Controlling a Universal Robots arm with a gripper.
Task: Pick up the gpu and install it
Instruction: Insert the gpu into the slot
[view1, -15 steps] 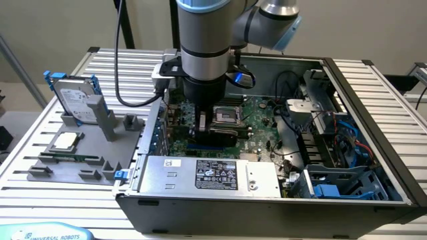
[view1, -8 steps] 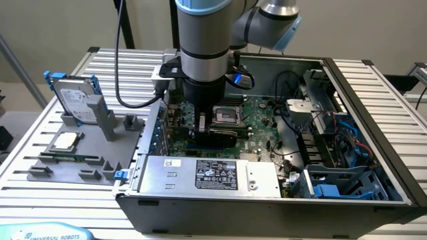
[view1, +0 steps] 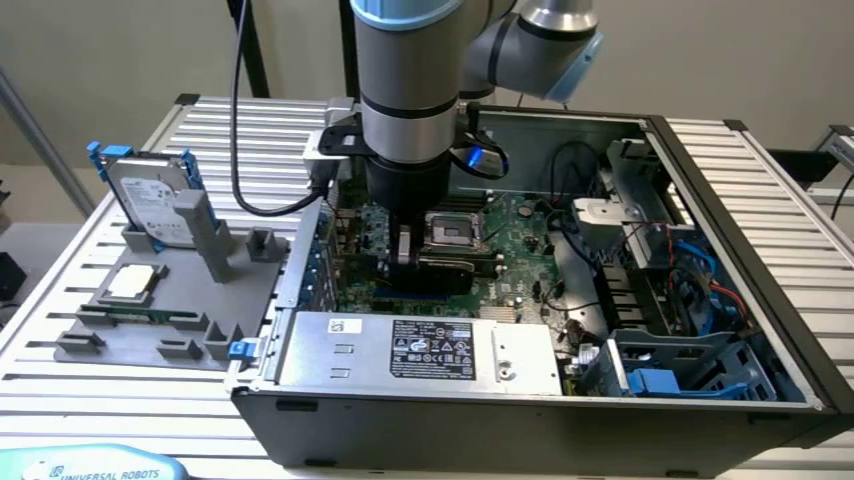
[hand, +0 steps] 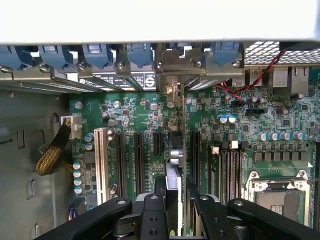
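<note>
My gripper (hand: 175, 196) is shut on the gpu (hand: 174, 157), which I see edge-on as a thin upright card between the two black fingers (hand: 159, 192). The card runs along a line of the motherboard's expansion slots (hand: 137, 155), and its silver bracket end (hand: 171, 75) meets the rear wall of the case under the blue clips. Whether its edge sits fully in the slot I cannot tell. From outside, the gripper (view1: 400, 255) is lowered deep into the open computer case (view1: 747, 330), beside the processor socket (view1: 451, 232).
A grey fixture (view1: 147, 335) at the exterior view's left holds a silver hard drive with blue rails (view1: 147, 195) and a small square processor chip (view1: 134, 282). The power supply (view1: 414, 350) lies at the case front; cables and a drive cage (view1: 667, 370) fill its right side.
</note>
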